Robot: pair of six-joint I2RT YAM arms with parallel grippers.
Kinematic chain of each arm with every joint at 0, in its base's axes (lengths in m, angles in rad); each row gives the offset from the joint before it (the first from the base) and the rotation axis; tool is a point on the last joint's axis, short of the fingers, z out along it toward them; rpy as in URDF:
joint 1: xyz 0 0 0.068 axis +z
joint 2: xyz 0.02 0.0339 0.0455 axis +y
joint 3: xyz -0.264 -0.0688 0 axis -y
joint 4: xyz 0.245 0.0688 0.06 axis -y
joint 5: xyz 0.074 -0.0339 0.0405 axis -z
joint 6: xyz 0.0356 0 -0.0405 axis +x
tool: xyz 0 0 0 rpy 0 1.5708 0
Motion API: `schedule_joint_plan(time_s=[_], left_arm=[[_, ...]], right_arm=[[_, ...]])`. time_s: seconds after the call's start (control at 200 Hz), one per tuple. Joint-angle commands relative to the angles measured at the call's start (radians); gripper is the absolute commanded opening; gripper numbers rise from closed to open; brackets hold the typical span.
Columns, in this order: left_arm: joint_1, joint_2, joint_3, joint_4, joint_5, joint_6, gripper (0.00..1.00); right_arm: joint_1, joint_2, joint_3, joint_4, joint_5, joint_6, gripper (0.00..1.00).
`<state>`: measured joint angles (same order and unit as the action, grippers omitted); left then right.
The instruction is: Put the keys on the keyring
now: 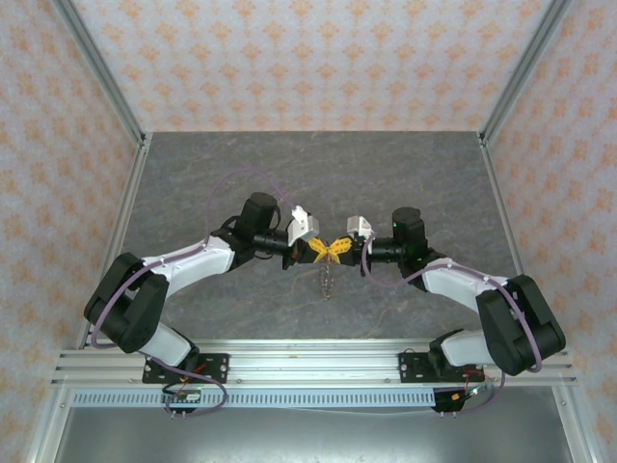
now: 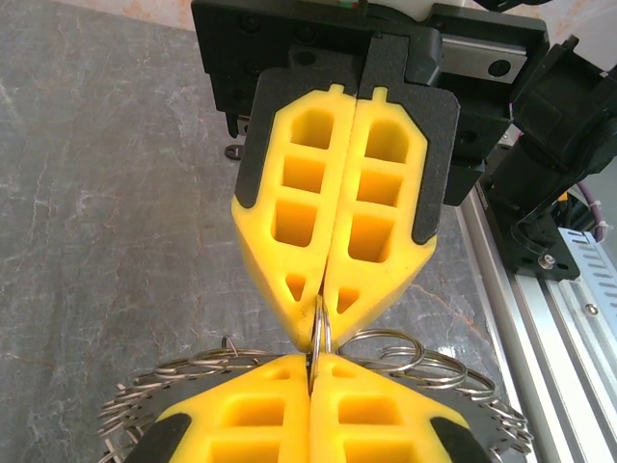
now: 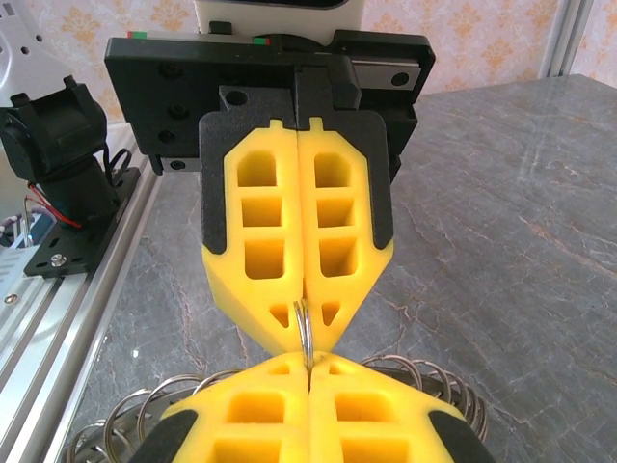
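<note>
1. Currently both tools are meeting tip to tip above the middle of the counter. The left tool and the right tool are each pressing their yellow pads fully together on the keyring.
2. The keyring is standing edge-on between the two sets of tips, pinched from opposite sides and hanging clear of the counter.
3. A bunch of silvery wire loops is fanning out beneath the tips and dangling toward the counter. I am not managing to tell whether they are coils of the same ring or separate rings hooked onto it.
4. The step in hand is, as I am reading it, handing the ring over from the right tool to the left.
5. Doing it well is probably asking for one tool acting purely as an anchor while the other is letting go. Pulling the two straight apart is likely to bend the wire or drag it out of the soft pads.
6. The tips are crowding each other, so little of the wire is showing between them. Shifting one grip a little way round the rim would be giving a key somewhere to enter.
7. With both tools occupied, one is going to have to let go to fetch a key. The anchoring one should be gripping near the split end so that the ring is not swinging under the weight of the loops
</note>
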<state>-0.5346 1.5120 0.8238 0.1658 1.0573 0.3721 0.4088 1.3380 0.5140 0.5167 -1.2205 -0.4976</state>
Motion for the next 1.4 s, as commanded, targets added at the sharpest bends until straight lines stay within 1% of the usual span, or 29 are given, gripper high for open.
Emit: schedule_joint_plan(time_s=[0.0,0.13,0.255,0.31,0.33,0.365,0.37,0.38,0.405,0.465,0.495,0.556,0.586,0.616,0.671,0.746,0.786,0.816,0.851,0.906,0.956,1.066,1.166,1.206,1.291,1.391], left_arm=[[-0.011,0.001,0.022,-0.011,-0.014,-0.002,0.00],[-0.011,-0.027,0.008,0.016,-0.030,-0.021,0.00],[-0.008,-0.074,-0.021,0.047,-0.081,-0.050,0.00],[-0.009,-0.096,-0.037,0.060,-0.111,-0.062,0.00],[-0.009,-0.104,-0.043,0.064,-0.122,-0.068,0.00],[-0.009,-0.117,-0.057,0.075,-0.144,-0.078,0.00],[-0.010,-0.118,-0.059,0.076,-0.147,-0.079,0.00],[-0.009,-0.123,-0.062,0.079,-0.153,-0.083,0.00],[-0.011,-0.131,-0.072,0.084,-0.165,-0.090,0.00],[-0.011,-0.152,-0.091,0.085,-0.191,-0.100,0.00],[-0.011,-0.162,-0.100,0.079,-0.203,-0.103,0.00],[-0.013,-0.184,-0.118,0.067,-0.236,-0.110,0.00],[-0.013,-0.198,-0.130,0.061,-0.251,-0.113,0.00],[-0.012,-0.210,-0.142,0.057,-0.259,-0.115,0.00],[-0.013,-0.234,-0.164,0.056,-0.272,-0.121,0.00],[-0.013,-0.260,-0.181,0.034,-0.307,-0.131,0.00],[-0.013,-0.269,-0.184,0.007,-0.314,-0.123,0.00],[-0.014,-0.276,-0.185,-0.012,-0.319,-0.117,0.00],[-0.013,-0.286,-0.189,-0.028,-0.322,-0.114,0.00],[-0.013,-0.300,-0.198,-0.037,-0.331,-0.118,0.00],[-0.015,-0.311,-0.207,-0.044,-0.335,-0.118,0.00],[-0.015,-0.340,-0.211,-0.076,-0.332,-0.116,0.00],[-0.015,-0.369,-0.230,-0.077,-0.345,-0.114,0.00],[-0.015,-0.376,-0.232,-0.080,-0.352,-0.112,0.00],[-0.015,-0.389,-0.231,-0.089,-0.351,-0.112,0.00],[-0.015,-0.392,-0.236,-0.078,-0.347,-0.109,0.00]], right_arm=[[0.005,-0.008,0.006,0.093,-0.054,0.002,0.00],[0.005,-0.025,0.007,0.055,-0.036,-0.001,0.00],[0.005,-0.083,0.008,-0.044,0.013,0.002,0.29],[0.005,-0.135,-0.007,-0.058,0.059,0.040,0.33],[0.005,-0.148,-0.012,-0.059,0.089,0.075,0.35],[0.005,-0.205,-0.022,-0.063,0.190,0.153,0.39],[0.005,-0.205,-0.022,-0.063,0.190,0.153,0.39],[0.005,-0.221,-0.026,-0.067,0.237,0.195,0.40],[0.005,-0.251,-0.030,-0.077,0.309,0.258,0.41],[0.005,-0.330,-0.035,-0.153,0.548,0.411,0.42],[0.005,-0.366,-0.028,-0.210,0.704,0.490,0.42],[0.002,-0.412,0.029,-0.434,0.998,0.668,0.37],[-0.003,-0.419,0.071,-0.566,1.112,0.738,0.36],[-0.012,-0.414,0.110,-0.688,1.179,0.780,0.36],[-0.024,-0.388,0.152,-0.858,1.243,0.831,0.39],[-0.031,-0.345,0.170,-0.992,1.332,0.890,0.40],[-0.039,-0.318,0.166,-1.036,1.383,0.923,0.37],[-0.056,-0.299,0.161,-1.053,1.390,0.938,0.37],[-0.089,-0.279,0.148,-1.055,1.366,0.960,0.36],[-0.154,-0.247,0.129,-1.043,1.291,0.990,0.36],[-0.194,-0.218,0.119,-1.023,1.224,0.970,0.35],[-0.249,-0.187,0.125,-1.032,1.203,0.950,0.34],[-0.320,-0.164,0.109,-1.004,1.127,0.974,0.30],[-0.331,-0.160,0.105,-0.999,1.114,0.978,0.30],[-0.338,-0.160,0.087,-0.980,1.142,0.981,0.32],[-0.344,-0.087,0.090,-0.964,1.131,0.972,0.33]])
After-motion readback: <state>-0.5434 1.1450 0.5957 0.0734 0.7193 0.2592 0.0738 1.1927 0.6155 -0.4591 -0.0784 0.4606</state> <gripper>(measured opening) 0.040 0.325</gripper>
